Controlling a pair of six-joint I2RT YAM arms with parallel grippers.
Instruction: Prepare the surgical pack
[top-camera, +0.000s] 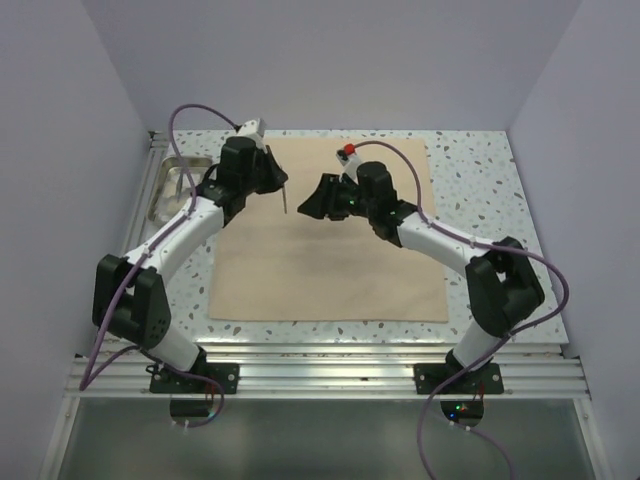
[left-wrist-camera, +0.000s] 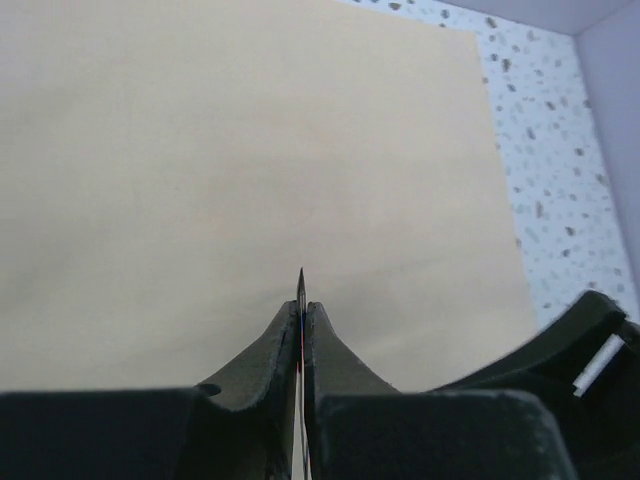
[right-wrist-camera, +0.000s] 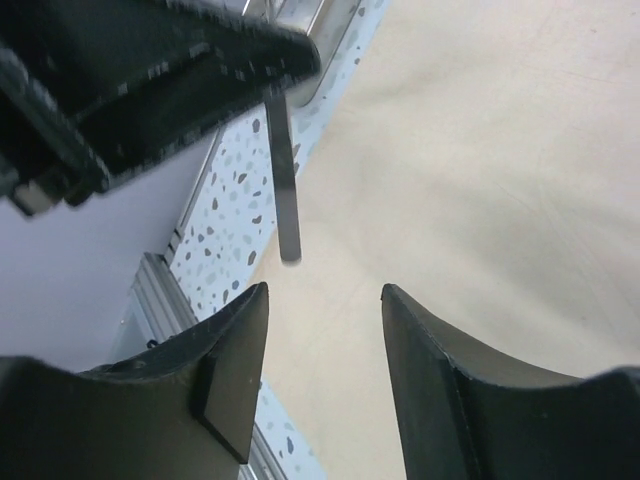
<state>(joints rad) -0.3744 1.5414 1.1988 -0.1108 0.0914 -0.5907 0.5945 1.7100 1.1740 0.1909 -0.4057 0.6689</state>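
Pale lilac walls enclose a speckled worktop (top-camera: 480, 190), seen from above; the surgical pack's tan cloth wrap (top-camera: 330, 270) lies spread flat at its middle; a steel tray (top-camera: 172, 190) sits near the cloth's far-left corner; the left jaws pinch a thin flat strip (top-camera: 285, 198) above the cloth, the right jaws just beside it. Left wrist view: the left jaws press together on the strip (left-wrist-camera: 300, 285), its tip pointing out over the cloth. Right wrist view: the right jaws stand spread, holding nothing; the strip hangs before them from the left jaws, cloth below, tray beyond.
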